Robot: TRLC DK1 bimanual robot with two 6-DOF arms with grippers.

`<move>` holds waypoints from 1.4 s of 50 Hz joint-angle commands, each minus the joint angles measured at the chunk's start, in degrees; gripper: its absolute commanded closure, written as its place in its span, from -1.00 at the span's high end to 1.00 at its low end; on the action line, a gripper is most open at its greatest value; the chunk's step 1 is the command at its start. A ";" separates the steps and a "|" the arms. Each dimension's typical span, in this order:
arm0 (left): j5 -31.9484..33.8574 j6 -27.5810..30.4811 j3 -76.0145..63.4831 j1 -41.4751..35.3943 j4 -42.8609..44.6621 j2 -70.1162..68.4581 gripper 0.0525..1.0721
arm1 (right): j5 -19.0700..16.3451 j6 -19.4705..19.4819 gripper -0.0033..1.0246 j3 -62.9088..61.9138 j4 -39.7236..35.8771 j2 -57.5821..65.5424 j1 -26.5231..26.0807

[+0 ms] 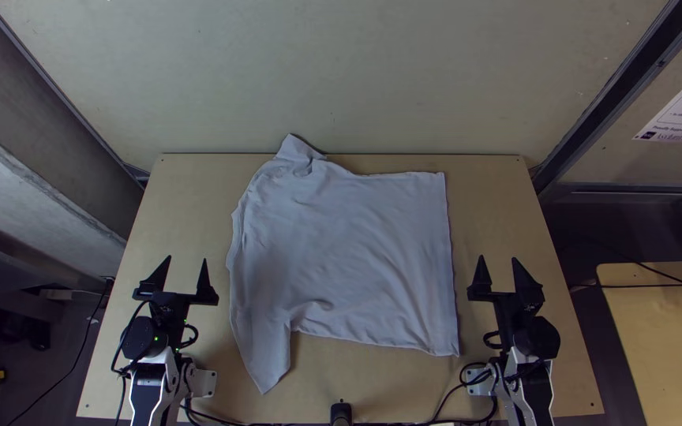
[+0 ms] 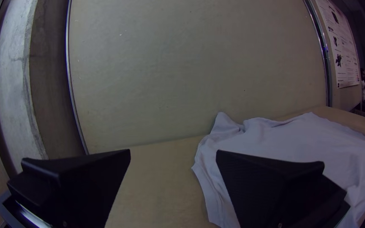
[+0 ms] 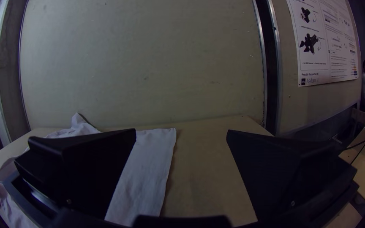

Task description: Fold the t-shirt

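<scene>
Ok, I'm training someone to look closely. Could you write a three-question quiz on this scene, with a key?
1. True or false: the shirt lies spread on the table.
2. Fill in: the left tool and right tool both stand ____, with bare air between their fingers.
3. Which tool is nearer the sleeve pointing toward the table's near edge? (a) left (b) right
Key: 1 true; 2 open; 3 a
</scene>
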 commanded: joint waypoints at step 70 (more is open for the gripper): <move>-0.85 -0.22 25.67 2.26 1.73 16.65 0.91 | -0.09 -5.42 0.92 35.15 -2.20 23.57 2.35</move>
